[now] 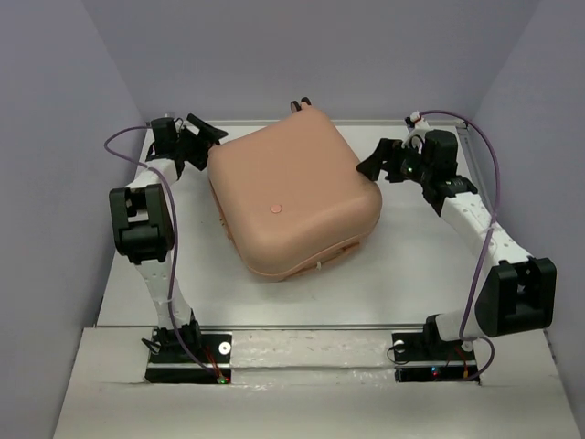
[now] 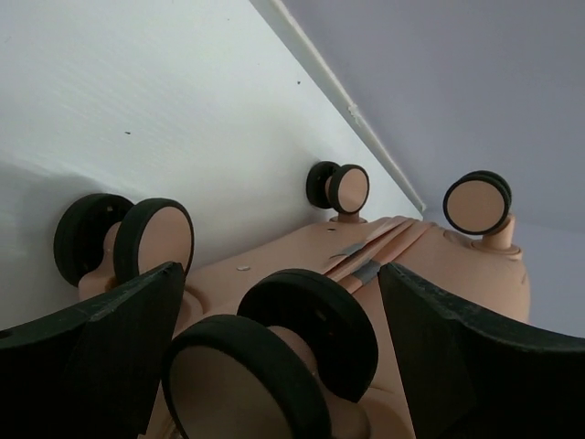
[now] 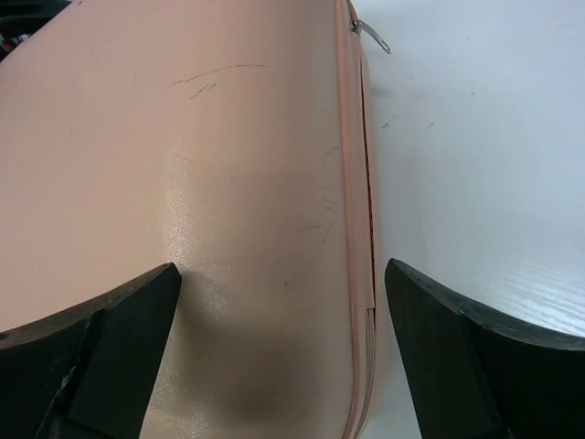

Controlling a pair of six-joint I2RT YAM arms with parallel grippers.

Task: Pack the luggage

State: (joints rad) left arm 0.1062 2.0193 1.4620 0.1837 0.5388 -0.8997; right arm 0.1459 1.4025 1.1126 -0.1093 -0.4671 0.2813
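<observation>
The luggage (image 1: 292,197) is a large peach-pink hard-shell suitcase, closed and lying flat in the middle of the table. My left gripper (image 1: 203,139) is open at its far-left corner; in the left wrist view its jaws stand wide on either side of a black-and-peach wheel (image 2: 274,366), with other wheels (image 2: 123,242) beside it. My right gripper (image 1: 377,165) is open at the suitcase's right side. The right wrist view shows the shell (image 3: 183,183) and its zipper seam (image 3: 361,201) between the jaws, with a zipper pull (image 3: 370,35) at the top.
The white table (image 1: 430,274) is ringed by pale walls. A raised rail (image 2: 366,128) runs along the table's far edge behind the wheels. Purple cables (image 1: 484,155) loop off both arms.
</observation>
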